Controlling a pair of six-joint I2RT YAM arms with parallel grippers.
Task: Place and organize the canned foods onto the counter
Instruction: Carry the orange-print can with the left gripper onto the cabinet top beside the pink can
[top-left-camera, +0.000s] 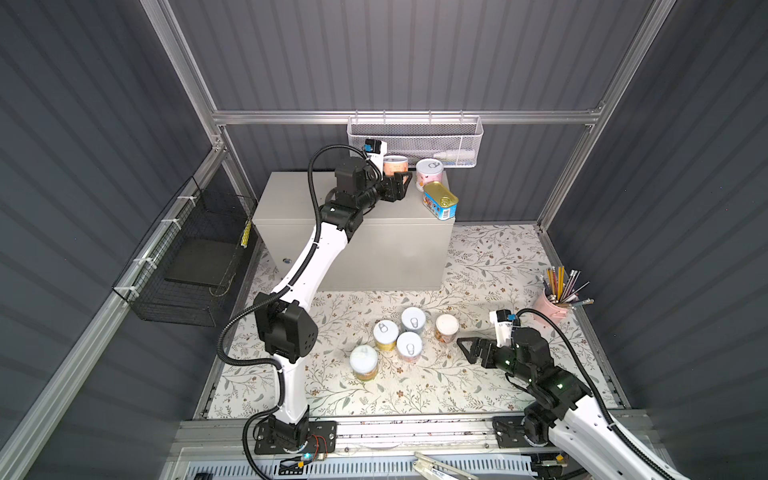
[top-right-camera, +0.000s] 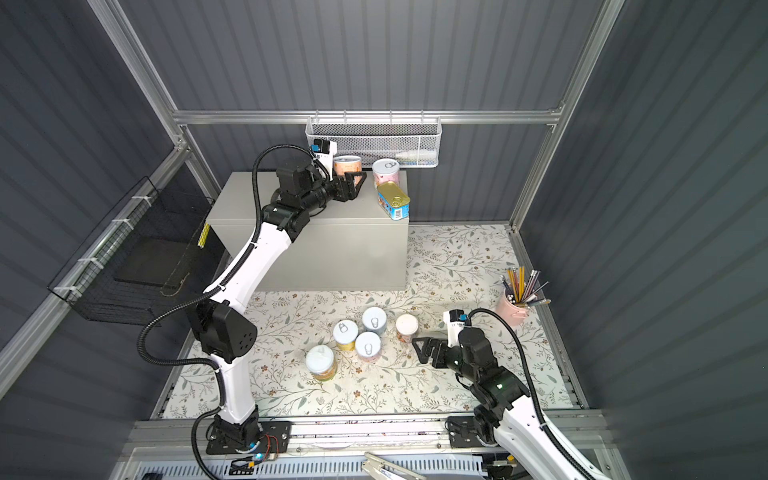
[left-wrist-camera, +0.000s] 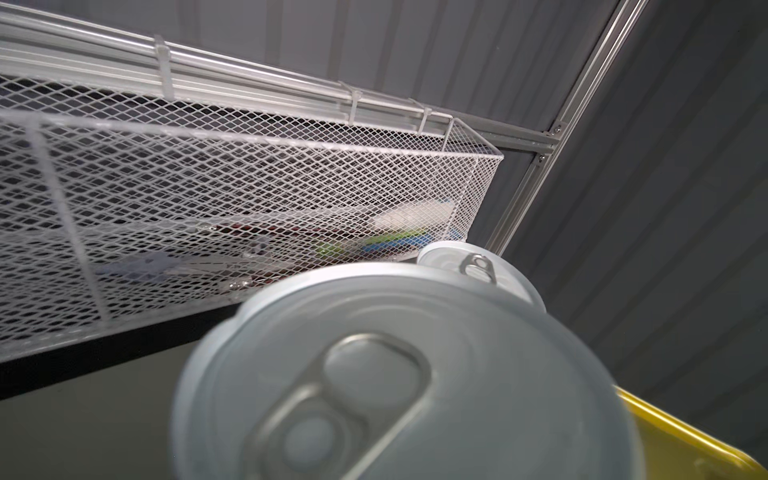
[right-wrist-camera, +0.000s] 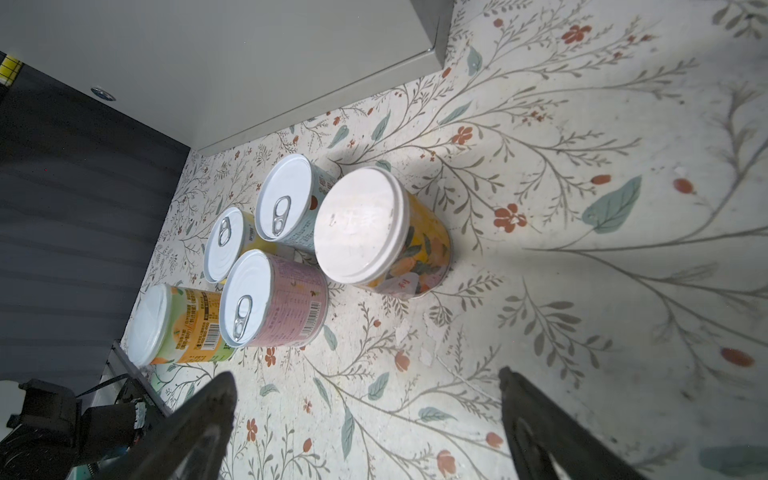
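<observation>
My left gripper (top-left-camera: 401, 180) is shut on a salmon-labelled can (top-left-camera: 393, 163) at the back of the counter (top-left-camera: 291, 199); its silver pull-tab lid (left-wrist-camera: 395, 374) fills the left wrist view and hides the fingers. To its right on the counter stand a pink can (top-left-camera: 429, 174) and a gold-topped blue tin (top-left-camera: 440, 200) near the right edge. Several cans stand grouped on the floral mat, among them a pale blue can (top-left-camera: 413, 320) and a white-lidded orange can (right-wrist-camera: 374, 232). My right gripper (right-wrist-camera: 368, 390) is open just right of that orange can, with nothing between its fingers.
A white mesh basket (top-left-camera: 415, 141) hangs on the back rail just above the counter's cans. A black wire basket (top-left-camera: 191, 257) is fixed to the left wall. A pink pencil cup (top-left-camera: 555, 303) stands behind the right arm.
</observation>
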